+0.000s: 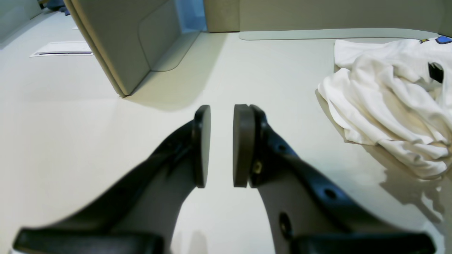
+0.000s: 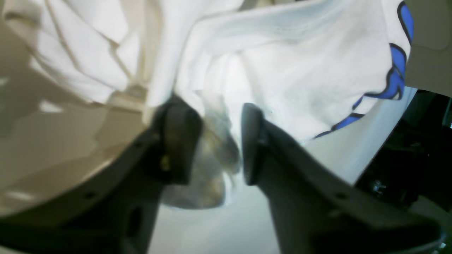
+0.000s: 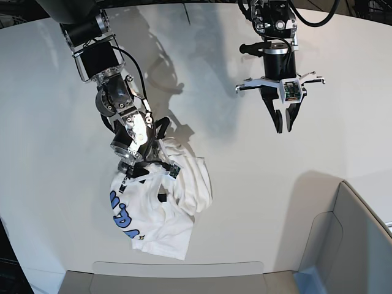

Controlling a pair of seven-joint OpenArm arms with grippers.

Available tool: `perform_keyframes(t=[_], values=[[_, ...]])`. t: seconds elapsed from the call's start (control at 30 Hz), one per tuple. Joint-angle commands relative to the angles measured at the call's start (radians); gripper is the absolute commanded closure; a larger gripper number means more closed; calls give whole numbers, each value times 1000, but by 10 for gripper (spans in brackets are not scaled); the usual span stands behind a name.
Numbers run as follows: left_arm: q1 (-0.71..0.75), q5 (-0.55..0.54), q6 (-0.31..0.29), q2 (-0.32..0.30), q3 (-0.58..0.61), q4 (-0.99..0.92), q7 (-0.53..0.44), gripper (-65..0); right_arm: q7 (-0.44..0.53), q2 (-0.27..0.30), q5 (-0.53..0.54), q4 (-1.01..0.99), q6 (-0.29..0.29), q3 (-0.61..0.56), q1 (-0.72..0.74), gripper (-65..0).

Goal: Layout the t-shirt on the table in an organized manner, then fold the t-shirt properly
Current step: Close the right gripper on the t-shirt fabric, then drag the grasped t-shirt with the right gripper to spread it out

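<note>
The t-shirt [image 3: 160, 205] lies crumpled on the table [image 3: 257, 196], directly under the right gripper [image 2: 212, 144], whose jaws straddle a fold, apparently not yet clamped. The left gripper [image 1: 221, 146], empty and slightly parted, hangs well apart.

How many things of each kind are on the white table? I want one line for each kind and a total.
White printed cloth t-shirt: 1
Grey-white bin wall at the table's corner: 1
Total: 2
</note>
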Motion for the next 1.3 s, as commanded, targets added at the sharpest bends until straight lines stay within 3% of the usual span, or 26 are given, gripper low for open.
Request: perform_keyframes(t=[0.0,0.1,0.27,0.47,0.53,0.63,0.8,0.9,1.03,1.1,1.27], values=[[-2,3,4,2,1,18,-29,-128,10,-4,-3,13,1,5,26,-118],[-2,3,4,2,1,18,-29,-128,8,-14,-7,22,-3,7,26,0],[0,3,4,2,1,18,-29,-128,5,-64,-6,162,-3,7,-3,0],[3,3,4,2,1,18,-29,-128,5,-231,-3,361,4,-1,1,0],[3,3,4,2,1,18,-29,-128,5,-242,5,411,4,-19,23,0],[4,3,4,2,1,18,-29,-128,4,-242,99,486,1,-77,56,0],[6,3,4,-1,1,18,-29,-128,-71,-242,208,593,-20,-50,175,0],[6,2,4,-1,1,18,-29,-128,-120,-242,220,610,-57,91,241,0],[6,2,4,-2,1,18,-29,-128,-189,-242,228,607,-53,394,285,0],[6,2,4,-2,4,18,-29,-128,-240,-219,260,607,-7,538,285,0],[6,2,4,-2,11,18,-29,-128,-391,-95,366,579,118,920,202,0]])
